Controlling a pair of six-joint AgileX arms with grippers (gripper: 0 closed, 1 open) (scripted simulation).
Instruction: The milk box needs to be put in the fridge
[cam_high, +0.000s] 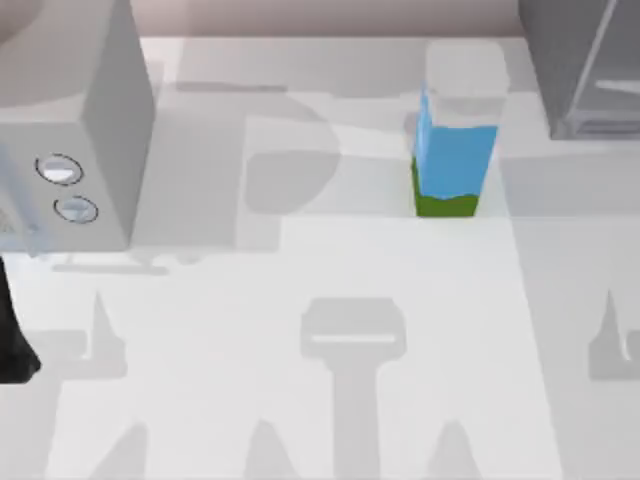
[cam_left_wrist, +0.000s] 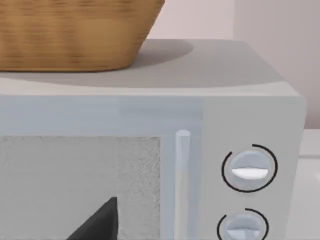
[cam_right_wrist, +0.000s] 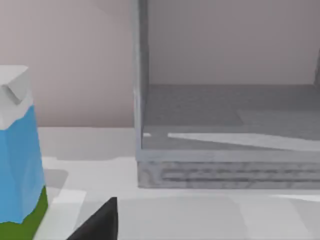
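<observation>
One milk box (cam_high: 452, 165) upright (near fridge (cam_high: 585, 65)); tool state: cannot tell.

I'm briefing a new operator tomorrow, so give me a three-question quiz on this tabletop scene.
1. True or false: the small upright milk box, light blue with a green base band, already sits inside the large dark grey fridge.
2. Multiple choice: the woven brown basket rests on
A) the white table
B) the light grey box with two round knobs
C) the fridge
3. Fill in: in the top view, the fridge stands at the table's far ____ corner.

Key: 1 false, it stands on the table, apart from the fridge; 2 B; 3 right.
</observation>
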